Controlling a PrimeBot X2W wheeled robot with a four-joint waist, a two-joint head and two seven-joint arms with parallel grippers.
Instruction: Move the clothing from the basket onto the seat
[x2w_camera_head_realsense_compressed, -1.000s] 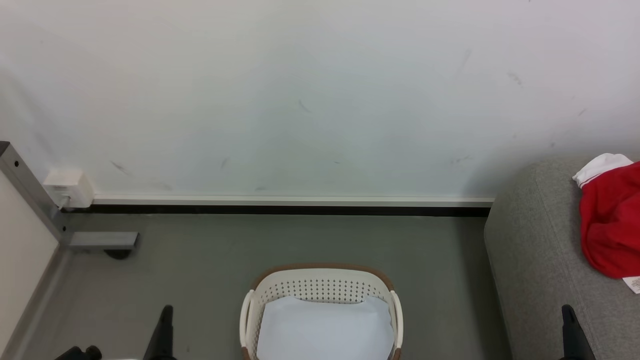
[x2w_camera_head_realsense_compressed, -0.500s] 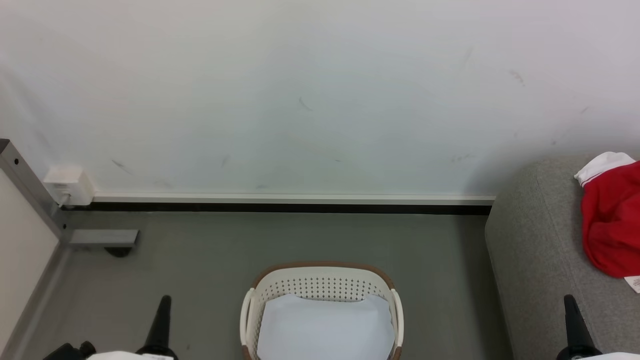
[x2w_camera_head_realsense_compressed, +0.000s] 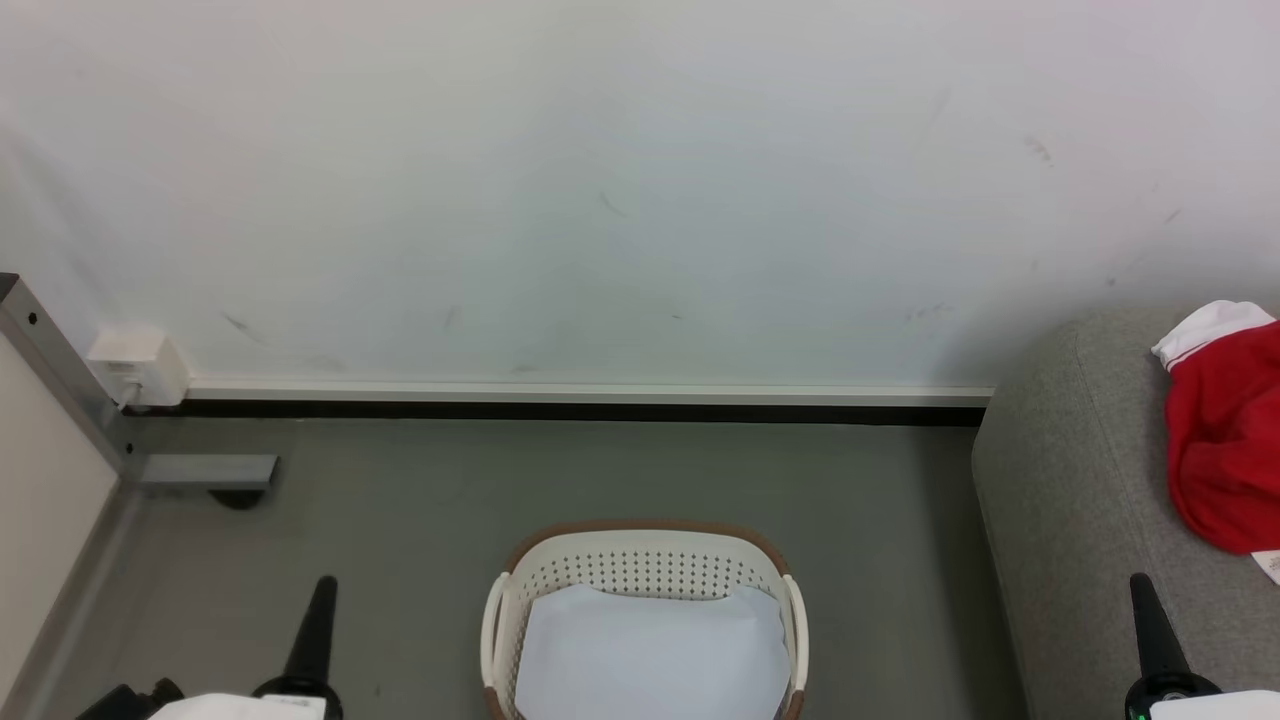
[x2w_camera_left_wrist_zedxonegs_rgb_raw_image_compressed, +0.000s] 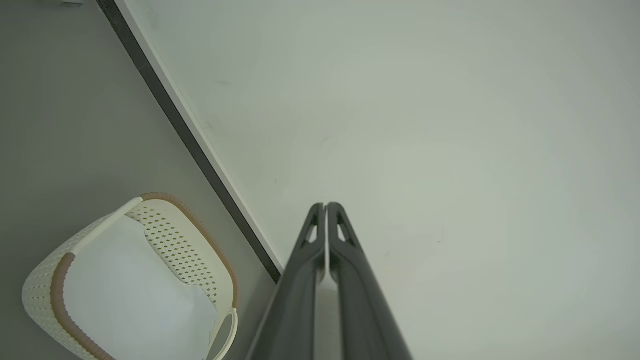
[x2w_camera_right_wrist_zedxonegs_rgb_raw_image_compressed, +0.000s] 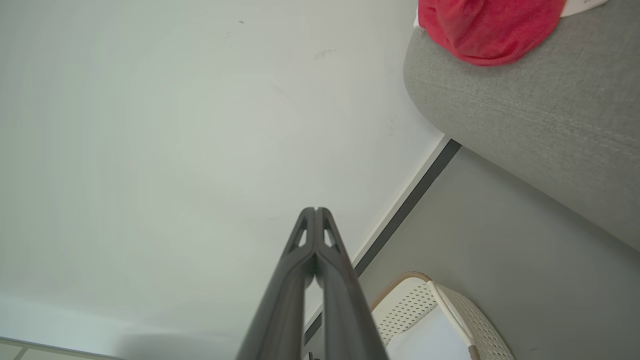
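Observation:
Red clothing with white collar trim lies on the grey seat at the right edge; it also sits atop the seat as a red bundle of clothing in the right wrist view. The cream basket with its brown rim stands on the floor at bottom centre, holding a flat white sheet; the basket appears in the left wrist view too. My left gripper points up at lower left, shut and empty. My right gripper stands at lower right beside the seat, shut and empty.
A white wall with a dark skirting strip runs behind the basket. A grey metal post and foot with a white box stand at the left. Grey floor lies open either side of the basket.
Both grippers have risen higher into the head view, and their pale wrists now show at the bottom edge. The scene has shifted slightly with the camera. Basket and clothing lie as before.

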